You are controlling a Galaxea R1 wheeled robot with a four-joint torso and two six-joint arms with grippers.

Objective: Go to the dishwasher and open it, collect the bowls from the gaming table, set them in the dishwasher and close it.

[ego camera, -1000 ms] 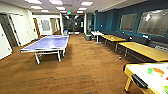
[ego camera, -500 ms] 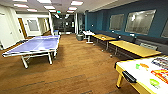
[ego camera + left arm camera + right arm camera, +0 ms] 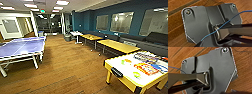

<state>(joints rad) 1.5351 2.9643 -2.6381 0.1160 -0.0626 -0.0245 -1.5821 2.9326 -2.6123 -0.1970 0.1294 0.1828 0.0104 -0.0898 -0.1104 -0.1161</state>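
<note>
The gaming table, white-topped with a yellow edge and legs, stands at the lower right of the head view. Colourful board-game boxes lie on it. Towards its near side sits a small orange bowl, with a small bright green one further along the top. The dishwasher is out of view. Both wrist views look down past the robot's dark plate onto the wooden floor.
A blue table-tennis table stands at the left. Yellow-topped tables line the right side below a dark bench and blue wall with windows. Open wooden floor runs between them toward a glass-walled corridor at the back.
The camera has swung and moved: the table-tennis table has slid left in the picture, and more of the gaming table has come into view at the lower right.
</note>
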